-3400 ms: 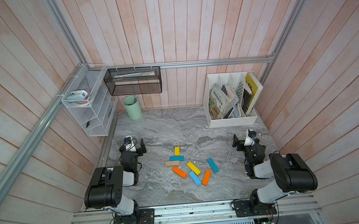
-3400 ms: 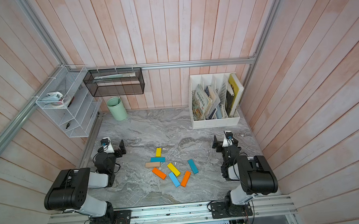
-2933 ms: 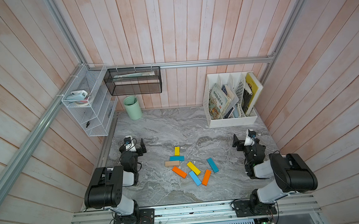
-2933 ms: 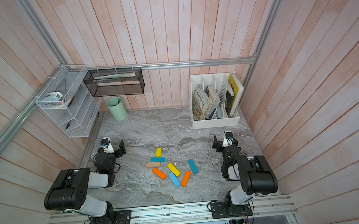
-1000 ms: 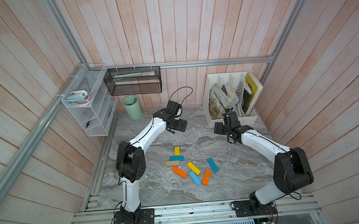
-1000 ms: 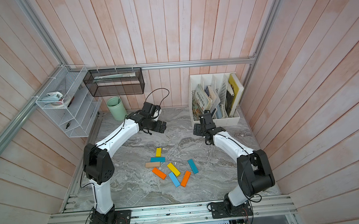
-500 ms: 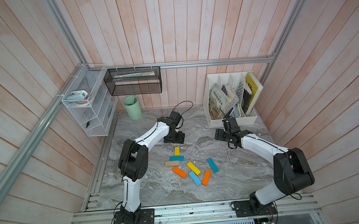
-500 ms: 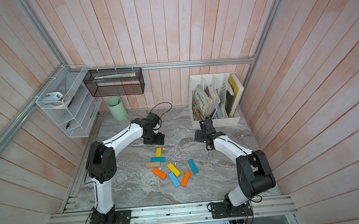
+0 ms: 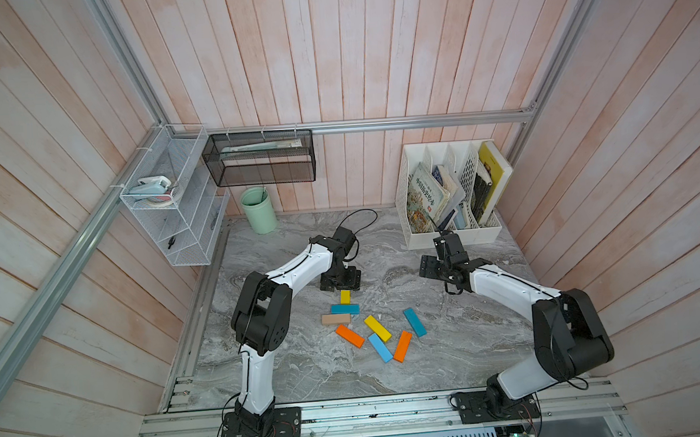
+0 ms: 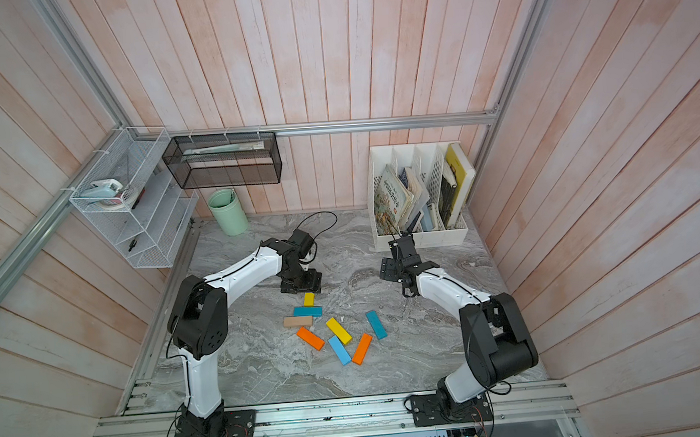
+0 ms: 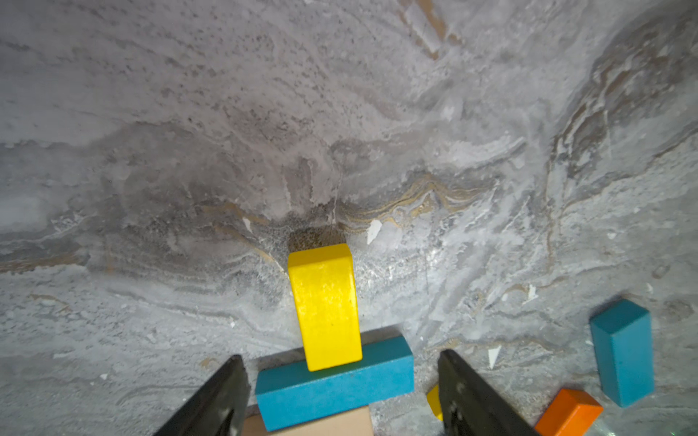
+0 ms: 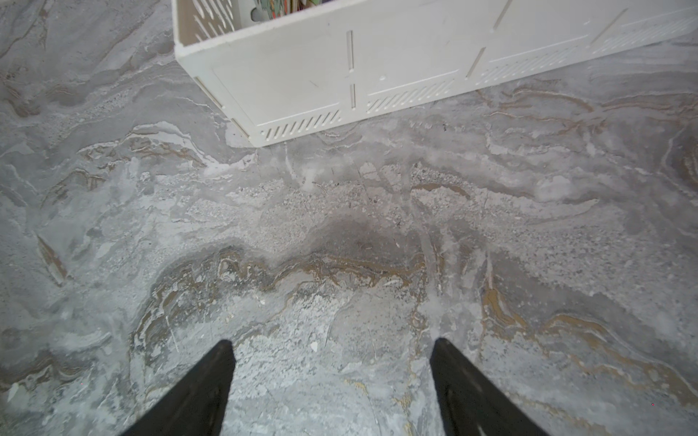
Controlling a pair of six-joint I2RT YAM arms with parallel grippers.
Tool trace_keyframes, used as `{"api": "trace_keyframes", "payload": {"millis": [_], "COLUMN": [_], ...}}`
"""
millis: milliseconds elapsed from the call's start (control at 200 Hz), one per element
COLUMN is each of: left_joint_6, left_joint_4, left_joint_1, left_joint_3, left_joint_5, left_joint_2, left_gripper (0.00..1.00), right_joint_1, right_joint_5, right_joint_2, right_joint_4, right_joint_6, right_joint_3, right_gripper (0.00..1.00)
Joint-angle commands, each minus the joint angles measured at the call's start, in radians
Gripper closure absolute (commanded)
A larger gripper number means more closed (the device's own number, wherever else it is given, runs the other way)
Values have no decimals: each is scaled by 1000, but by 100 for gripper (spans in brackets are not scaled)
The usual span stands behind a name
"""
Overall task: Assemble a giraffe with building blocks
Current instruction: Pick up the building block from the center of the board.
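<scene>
My left gripper (image 11: 341, 358) hangs over the far end of the block cluster, jaws spread wide and gripping nothing; both dark fingers (image 11: 223, 396) show clear of every block. Between them lies the teal block (image 11: 334, 385), its long axis running from finger to finger, so it nearly fills the gap lengthwise. Just past it, pointing straight away from the claw, is the yellow block (image 11: 325, 305). Its long axis crosses the line the jaws close along, so I judge that a short reach forward and down would set the fingers on its two long sides, the narrow way, which is the grip I would want. In the wrist view its near end shows in front of the teal block's top face, so it may be riding up on it. In both top views the two simply read as touching, and I cannot settle which. On the teal block's other side, toward the arm's base, the tan block (image 9: 336, 319) lies parallel and close against it. The remaining building blocks (image 9: 377, 328) lie loose on the table (image 9: 307, 367), so the giraffe is barely begun. My right gripper (image 12: 331, 344) is likewise spread and empty over bare marble near the white file rack (image 12: 302, 87), well apart from every block, so the left arm is plainly the nearer one.
</scene>
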Motion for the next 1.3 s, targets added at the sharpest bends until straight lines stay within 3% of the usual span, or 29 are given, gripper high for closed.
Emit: {"api": "trace_keyframes", "payload": {"millis": [0, 635, 1095, 1205, 1295], "left_joint_6": [-11, -17, -30, -49, -59], "left_joint_4": [-12, 26, 26, 24, 18], "left_joint_1": [-7, -7, -7, -6, -6], "left_joint_3": [21, -1, 1, 9, 21], "left_joint_5": [-15, -62, -63, -78, -91], "left_joint_2": [25, 116, 116, 116, 121], "left_gripper": [21, 23, 43, 59, 60], "right_joint_1": [-3, -4, -3, -4, -4], "right_joint_5": [18, 15, 3, 0, -2], "right_joint_2": [-27, -6, 10, 10, 11], "right_joint_4": [24, 37, 47, 50, 50], "right_joint_6": [19, 18, 24, 24, 24], "right_joint_3": [-16, -25, -28, -28, -30], "right_gripper": [16, 15, 16, 15, 15]}}
